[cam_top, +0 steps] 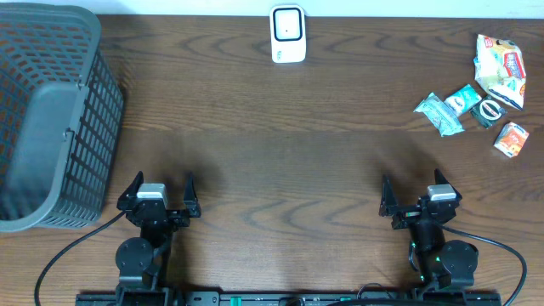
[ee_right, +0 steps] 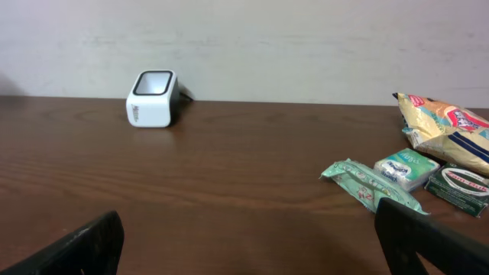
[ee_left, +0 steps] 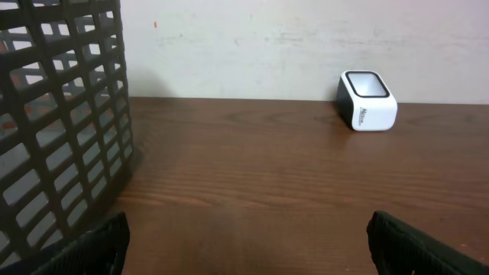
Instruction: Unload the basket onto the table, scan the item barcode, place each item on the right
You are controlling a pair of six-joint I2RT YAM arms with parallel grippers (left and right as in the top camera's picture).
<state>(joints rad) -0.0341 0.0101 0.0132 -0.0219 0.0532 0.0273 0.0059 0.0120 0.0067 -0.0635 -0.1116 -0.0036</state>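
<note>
White and glossy, with a dark window set in its top face and a black back, the small barcode scanner (cam_top: 288, 34) stands alone at twelve o'clock on the wood-grain table (cam_top: 297, 153), against the far edge by the pale wall. The items lie loosely clustered at about two o'clock: a crinkled yellow-and-white snack bag (cam_top: 497, 68) with a red label farthest back, a pale green wrapped packet (cam_top: 439, 113) toward the table's middle, a small teal-and-white pack (cam_top: 464, 99) just beside it, a dark green pack (cam_top: 489, 110) with a white ring printed on it, and a small orange packet (cam_top: 511, 139) nearest the front. No barcode is legible at this size. A grey lattice basket (cam_top: 98, 127) fills the nine-to-ten o'clock corner. The left gripper (cam_top: 162, 180) at seven o'clock and the right gripper (cam_top: 412, 180) at five o'clock both have their jaws spread wide, holding nothing, well apart from every item.
</note>
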